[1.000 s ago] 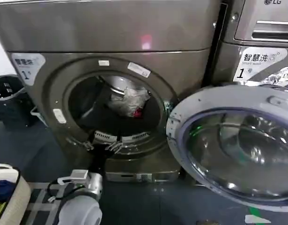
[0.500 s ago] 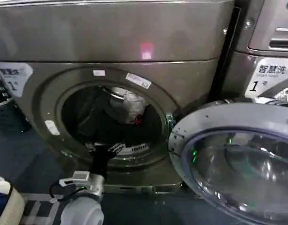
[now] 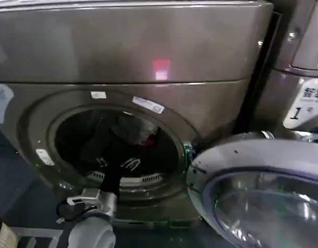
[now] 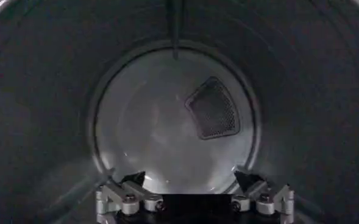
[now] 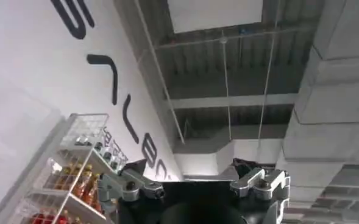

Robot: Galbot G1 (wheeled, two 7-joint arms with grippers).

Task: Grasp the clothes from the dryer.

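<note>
A large bronze-grey dryer fills the scene from the head view, with a small red light glowing on its upper panel and white stickers above its round opening. Its round door, a grey ring around a glass bowl, hangs swung open on the right side. Another machine with a white label stands just beside the dryer on the right.

The left arm reaches up from the bottom of the head view, its pale rounded housing low in front of the dryer, and its dark forearm passes over the lower lip of the opening. The left pincer is inside the drum mouth, with its two fingers spread apart and nothing between them. In the left wrist view the same left pincer shows two dark fingertips held wide, facing the pale round back wall of the drum and a dark mesh vent set in that wall.

A small greyish reflection with a red-pink patch at its right edge shows on the back wall of the drum, above and slightly right of the left pincer and apart from it.

The right pincer points up toward a ceiling and a white wall with shelves, its fingers spread open and empty
</note>
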